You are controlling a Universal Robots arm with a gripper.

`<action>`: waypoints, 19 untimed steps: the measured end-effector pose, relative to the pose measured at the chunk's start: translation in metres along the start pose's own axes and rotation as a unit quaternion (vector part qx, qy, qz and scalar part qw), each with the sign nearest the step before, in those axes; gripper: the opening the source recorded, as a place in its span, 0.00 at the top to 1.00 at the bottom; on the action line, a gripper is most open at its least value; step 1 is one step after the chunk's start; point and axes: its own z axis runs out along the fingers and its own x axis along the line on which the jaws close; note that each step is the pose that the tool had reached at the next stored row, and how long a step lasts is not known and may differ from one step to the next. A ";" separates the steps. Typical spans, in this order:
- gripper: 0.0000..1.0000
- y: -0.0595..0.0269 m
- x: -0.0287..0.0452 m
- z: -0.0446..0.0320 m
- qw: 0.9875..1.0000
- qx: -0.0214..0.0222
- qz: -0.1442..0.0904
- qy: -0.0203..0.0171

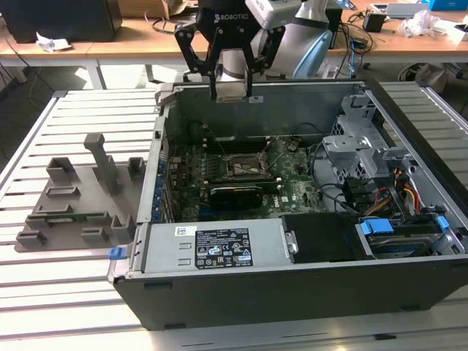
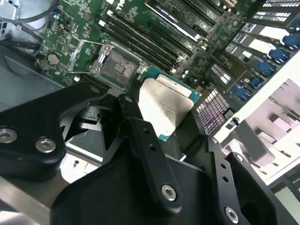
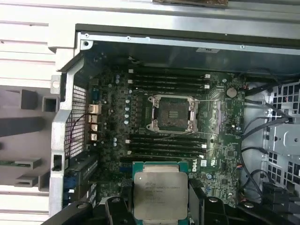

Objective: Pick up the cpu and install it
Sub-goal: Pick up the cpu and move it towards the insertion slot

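The claw (image 1: 232, 93) is clamped on the cpu (image 3: 161, 195) (square, no long axis), metal top facing the wrist cameras, above the open case (image 1: 292, 281); the socket (image 3: 172, 113) lies uncovered between memory slots (image 3: 168, 143).

The cpu (image 3: 161, 194) is a small flat square chip w/ a dull silvery-grey metal lid, faint print on top, and a thin teal-green rim round the edges. It's clamped at two opposite edges betw. the fingers of the gripper (image 3: 161, 208), lid side facing both wrist views. It hangs approx. level over the motherboard (image 3: 225, 140), well apart from the socket (image 3: 172, 114) and not seated in it. In the exterior view it's a pale sliver at the fingertips, up by the case (image 1: 314, 89) far-wall rim
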 end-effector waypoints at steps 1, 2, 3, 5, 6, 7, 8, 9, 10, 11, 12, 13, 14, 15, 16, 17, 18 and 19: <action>0.45 -0.0002 -0.0040 0.0000 1.000 0.000 0.000 0.000; 0.45 -0.0004 -0.0083 0.0001 1.000 0.000 0.000 0.000; 0.45 -0.0006 -0.0121 0.0001 1.000 0.000 0.000 0.000; 0.45 -0.0012 -0.0236 0.0003 1.000 0.000 0.000 0.000; 0.45 -0.0014 -0.0273 0.0004 1.000 0.000 0.000 0.000; 0.45 -0.0018 -0.0349 0.0004 1.000 0.000 0.000 0.000; 0.45 -0.0022 -0.0417 0.0005 1.000 0.000 0.000 0.000; 0.45 -0.0026 -0.0497 0.0007 1.000 0.000 0.000 0.000; 0.45 -0.0030 -0.0568 0.0007 1.000 0.000 0.000 0.000; 0.45 -0.0033 -0.0625 0.0008 1.000 0.000 0.000 0.000; 0.45 -0.0034 -0.0652 0.0008 1.000 0.000 0.000 0.000; 0.45 -0.0036 -0.0705 0.0009 1.000 0.000 0.000 0.000; 0.45 -0.0040 -0.0770 0.0011 1.000 0.000 0.000 0.000; 0.45 -0.0044 -0.0834 0.0011 1.000 0.000 0.000 0.001; 0.45 -0.0045 -0.0863 0.0012 1.000 0.000 0.000 0.001; 0.45 -0.0047 -0.0894 0.0012 1.000 0.000 0.000 0.001; 0.45 -0.0050 -0.0956 0.0013 1.000 0.000 0.000 0.001; 0.45 -0.0052 -0.1000 0.0013 1.000 0.000 0.000 0.001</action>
